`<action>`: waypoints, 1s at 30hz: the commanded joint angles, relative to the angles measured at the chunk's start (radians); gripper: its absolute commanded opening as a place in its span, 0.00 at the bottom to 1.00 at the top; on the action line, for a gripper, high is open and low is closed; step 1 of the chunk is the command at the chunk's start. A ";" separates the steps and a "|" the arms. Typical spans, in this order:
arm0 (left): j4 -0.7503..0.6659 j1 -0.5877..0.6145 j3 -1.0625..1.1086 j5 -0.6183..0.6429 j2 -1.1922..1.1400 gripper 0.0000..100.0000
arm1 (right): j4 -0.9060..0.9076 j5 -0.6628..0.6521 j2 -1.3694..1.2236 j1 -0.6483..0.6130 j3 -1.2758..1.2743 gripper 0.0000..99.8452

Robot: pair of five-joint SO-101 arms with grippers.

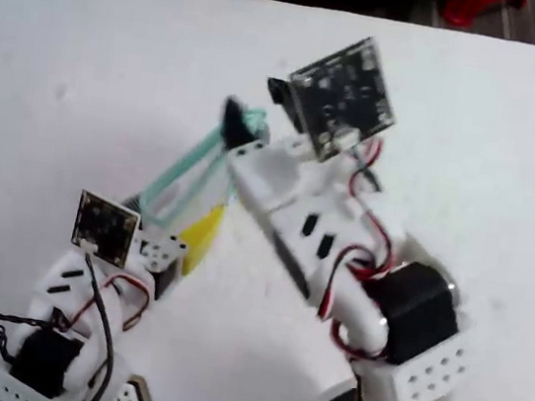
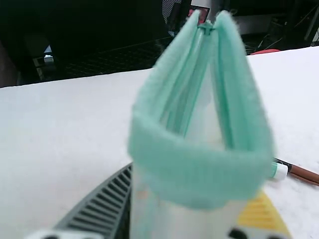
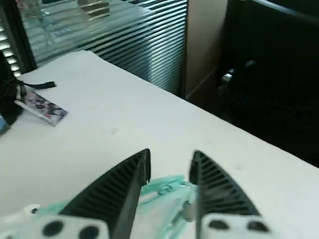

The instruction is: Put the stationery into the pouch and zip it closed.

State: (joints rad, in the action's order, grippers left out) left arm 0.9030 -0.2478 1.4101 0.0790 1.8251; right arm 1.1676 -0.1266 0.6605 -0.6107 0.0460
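Your left gripper (image 1: 187, 239) clamps the pouch (image 2: 199, 149) at its near end: clear plastic edged in soft mint fabric. At the pouch's far zip end your right gripper (image 3: 169, 172) stands open, its ribbed fingers (image 3: 119, 184) straddling it. A brown pencil (image 2: 299, 173) lies beside the pouch.

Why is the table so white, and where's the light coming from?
High view: the table glares almost featureless white. Right wrist view: daylight enters through window blinds beyond the table's edge. Left wrist view: the room behind the pouch is dark.
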 commanded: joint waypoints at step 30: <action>0.002 -0.016 0.003 0.006 -0.008 0.24 | 0.018 -0.433 -0.860 0.510 -0.160 0.21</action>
State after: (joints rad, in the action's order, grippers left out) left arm 0.9030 -0.2478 1.4162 0.0790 1.8251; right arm 1.2428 -0.5485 -0.1603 -0.0905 -0.1274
